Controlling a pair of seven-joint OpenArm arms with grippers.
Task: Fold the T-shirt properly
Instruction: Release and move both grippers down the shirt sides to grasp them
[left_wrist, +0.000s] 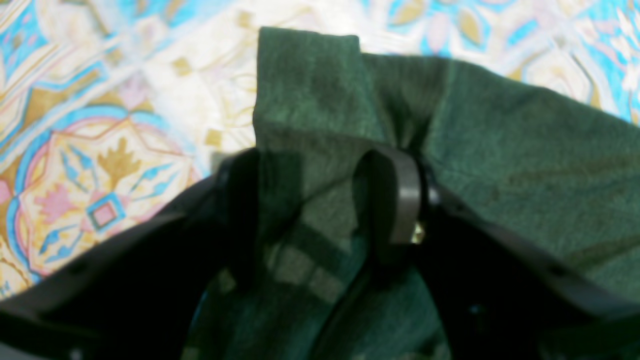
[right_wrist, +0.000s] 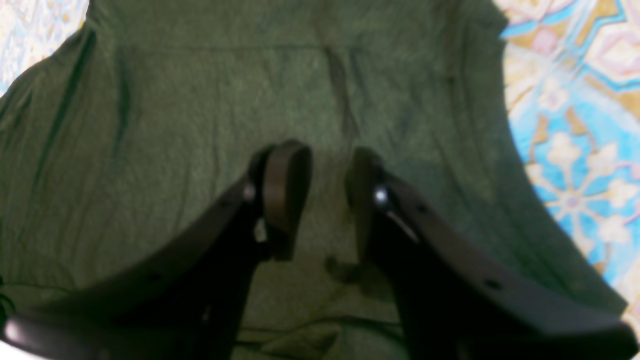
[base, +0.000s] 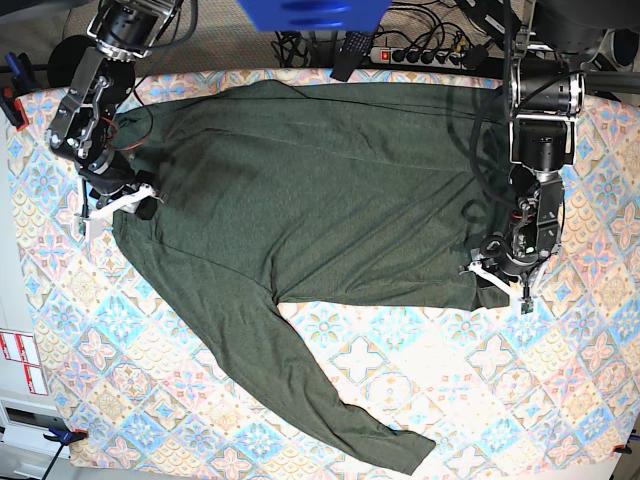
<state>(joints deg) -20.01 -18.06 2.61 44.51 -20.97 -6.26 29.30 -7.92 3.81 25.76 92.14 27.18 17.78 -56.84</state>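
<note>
The dark olive-green T-shirt (base: 320, 200) lies spread across the table, one long sleeve (base: 330, 400) trailing toward the front edge. At the shirt's lower right corner, my left gripper (base: 500, 268) has a bunched fold of the T-shirt (left_wrist: 305, 90) between its fingers; the cloth puckers around one fingertip (left_wrist: 400, 200), and the left gripper (left_wrist: 320, 200) is closing on it. At the shirt's left edge my right gripper (base: 125, 200) stands open. In the right wrist view the right gripper (right_wrist: 327, 195) hovers over flat T-shirt fabric (right_wrist: 200, 100) with nothing between its fingers.
A patterned blue, pink and gold tablecloth (base: 480, 400) covers the table. A power strip and cables (base: 420, 55) run along the back edge, beside a blue object (base: 310, 15). Red clamps sit at the left edge (base: 12, 100).
</note>
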